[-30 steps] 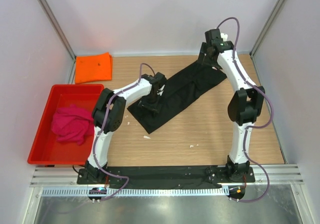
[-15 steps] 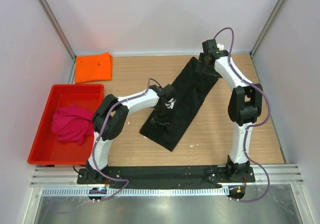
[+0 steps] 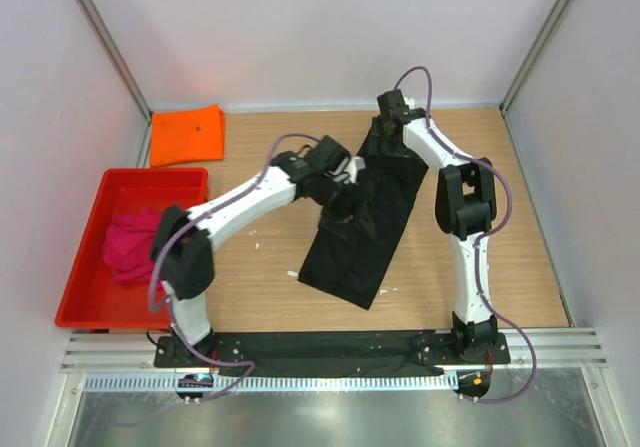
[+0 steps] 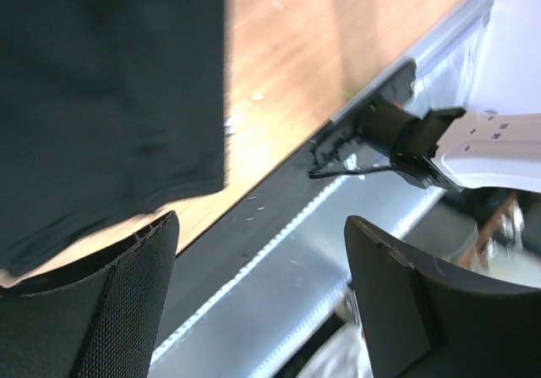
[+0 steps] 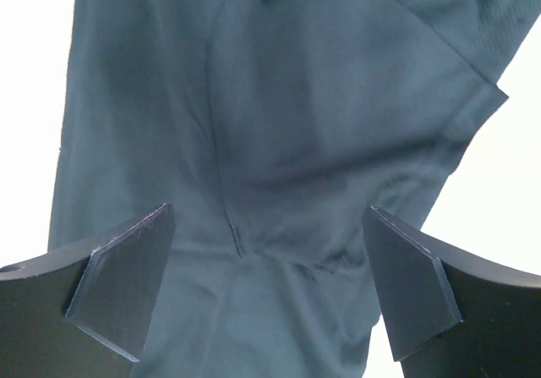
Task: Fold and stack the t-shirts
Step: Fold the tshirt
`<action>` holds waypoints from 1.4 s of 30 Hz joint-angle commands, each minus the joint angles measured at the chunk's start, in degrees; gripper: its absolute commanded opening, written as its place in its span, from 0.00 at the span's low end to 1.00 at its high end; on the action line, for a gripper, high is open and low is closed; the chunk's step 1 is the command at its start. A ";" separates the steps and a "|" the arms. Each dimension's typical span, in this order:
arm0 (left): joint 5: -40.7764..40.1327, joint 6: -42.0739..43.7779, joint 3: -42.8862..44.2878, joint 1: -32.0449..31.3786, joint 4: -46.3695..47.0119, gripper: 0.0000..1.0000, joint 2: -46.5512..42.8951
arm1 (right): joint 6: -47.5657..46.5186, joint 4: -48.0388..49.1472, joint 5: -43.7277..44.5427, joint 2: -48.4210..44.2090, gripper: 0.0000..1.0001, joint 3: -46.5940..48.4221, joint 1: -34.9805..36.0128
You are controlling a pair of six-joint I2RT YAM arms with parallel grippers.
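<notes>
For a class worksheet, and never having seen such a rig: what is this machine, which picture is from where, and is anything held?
Two robot arms are bolted to a wooden table. One picture looks down from above; the other two come from cameras on each wrist. A black t-shirt lies on it, an orange t-shirt at the far left corner, a pink t-shirt inside a red tray. The left gripper and right gripper are at the black t-shirt, fingers apart, so neither clamps it.

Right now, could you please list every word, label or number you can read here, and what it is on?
None can be read in any view.
The black t-shirt, the orange t-shirt, the magenta t-shirt and the red tray show no print.
</notes>
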 commanded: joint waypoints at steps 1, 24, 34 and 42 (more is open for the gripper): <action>-9.78 2.61 -4.22 5.11 -4.79 0.80 -12.40 | 0.46 5.10 1.13 1.42 1.00 2.37 0.36; -16.57 1.91 -35.70 14.88 -1.11 0.77 -41.78 | -10.70 6.34 0.95 15.06 1.00 27.05 15.83; -6.30 1.83 -44.83 15.06 3.46 0.74 -40.72 | 3.00 -4.46 -4.74 -10.07 1.00 15.39 13.90; 2.32 -4.41 -52.13 15.32 12.06 0.61 -38.70 | 11.25 -9.58 -18.69 -34.93 0.75 -25.93 12.22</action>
